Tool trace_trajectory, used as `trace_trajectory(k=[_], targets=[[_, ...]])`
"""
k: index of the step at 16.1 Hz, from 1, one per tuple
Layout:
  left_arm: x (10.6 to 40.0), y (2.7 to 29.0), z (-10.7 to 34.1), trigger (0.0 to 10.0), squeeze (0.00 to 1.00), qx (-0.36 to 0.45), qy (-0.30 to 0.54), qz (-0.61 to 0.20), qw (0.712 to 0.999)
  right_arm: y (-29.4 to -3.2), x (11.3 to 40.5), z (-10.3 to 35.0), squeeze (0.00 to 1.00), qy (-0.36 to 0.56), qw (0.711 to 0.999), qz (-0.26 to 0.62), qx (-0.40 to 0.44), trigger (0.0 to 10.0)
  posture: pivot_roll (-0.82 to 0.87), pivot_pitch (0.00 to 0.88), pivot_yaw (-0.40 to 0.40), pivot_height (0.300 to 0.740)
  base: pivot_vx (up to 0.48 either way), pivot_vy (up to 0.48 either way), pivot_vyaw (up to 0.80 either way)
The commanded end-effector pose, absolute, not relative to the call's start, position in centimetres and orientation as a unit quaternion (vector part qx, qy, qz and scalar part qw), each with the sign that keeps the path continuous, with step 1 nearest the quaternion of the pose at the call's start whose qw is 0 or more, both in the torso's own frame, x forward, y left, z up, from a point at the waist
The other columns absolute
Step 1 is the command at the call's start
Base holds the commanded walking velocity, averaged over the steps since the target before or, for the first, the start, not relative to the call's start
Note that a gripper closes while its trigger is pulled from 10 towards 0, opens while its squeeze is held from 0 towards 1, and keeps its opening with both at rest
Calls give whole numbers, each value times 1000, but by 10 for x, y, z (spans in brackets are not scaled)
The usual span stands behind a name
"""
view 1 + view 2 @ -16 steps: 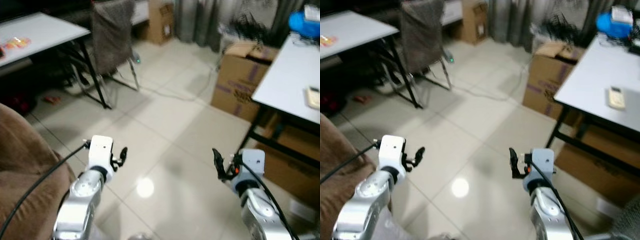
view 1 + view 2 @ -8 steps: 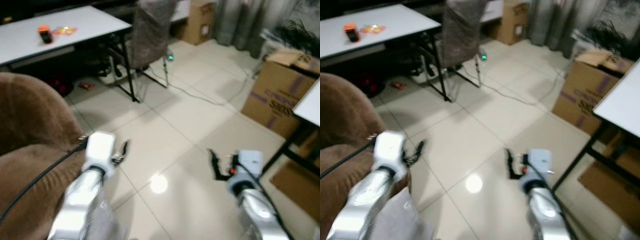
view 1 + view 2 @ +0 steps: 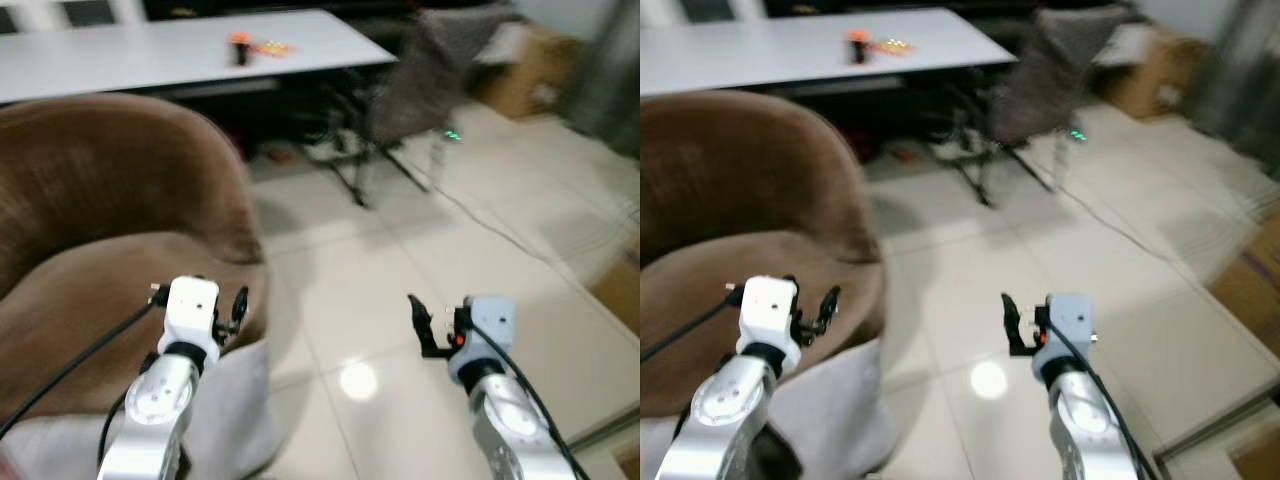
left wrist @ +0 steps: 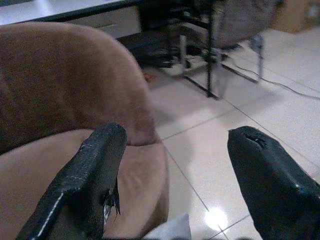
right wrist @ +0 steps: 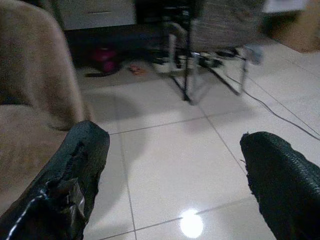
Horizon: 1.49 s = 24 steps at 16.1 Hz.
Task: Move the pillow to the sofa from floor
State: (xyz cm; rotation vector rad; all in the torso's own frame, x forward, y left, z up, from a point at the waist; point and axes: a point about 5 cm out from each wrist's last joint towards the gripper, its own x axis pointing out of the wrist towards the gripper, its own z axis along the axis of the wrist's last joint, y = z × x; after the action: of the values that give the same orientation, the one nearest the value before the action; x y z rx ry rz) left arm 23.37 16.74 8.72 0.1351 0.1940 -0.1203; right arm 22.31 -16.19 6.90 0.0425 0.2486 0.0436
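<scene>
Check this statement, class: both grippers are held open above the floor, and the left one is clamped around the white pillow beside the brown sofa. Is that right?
Not quite. The left gripper holds nothing: the left wrist view shows its fingers spread apart with the brown sofa and tiles between them. The white pillow lies below it, beside the sofa. The right gripper is open too.

**Bright room, fuzzy edges**

The room is well lit from above. A lamp makes a shiny white spot on the floor tiles [image 3: 357, 380]. It is dark under the white table [image 3: 200, 50]. The far right side looks smeared and blurry. Up close, the black fingers [image 4: 92, 180] look soft and out of focus.
</scene>
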Motion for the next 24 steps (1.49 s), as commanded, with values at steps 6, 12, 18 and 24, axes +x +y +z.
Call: trace_trajectory(k=[6,12,18,24], targets=[[233,165,94,10000,0,52,77,-75,993,-162,230,72,1000,119,993,23,18,10000,-46,0,-19,740,114,0,800],[235,168,94,10000,0,63,77,-78,992,-158,235,72,1000,114,993,28,17,10000,-41,0,-14,740,372,0,800],[236,170,94,10000,0,73,74,-80,991,-159,237,70,1000,117,993,33,-5,10000,-33,0,-23,740,291,0,533],[231,169,88,10000,0,89,70,-90,990,-166,234,66,0,131,990,48,-11,10000,-32,0,-34,716,0,0,0]])
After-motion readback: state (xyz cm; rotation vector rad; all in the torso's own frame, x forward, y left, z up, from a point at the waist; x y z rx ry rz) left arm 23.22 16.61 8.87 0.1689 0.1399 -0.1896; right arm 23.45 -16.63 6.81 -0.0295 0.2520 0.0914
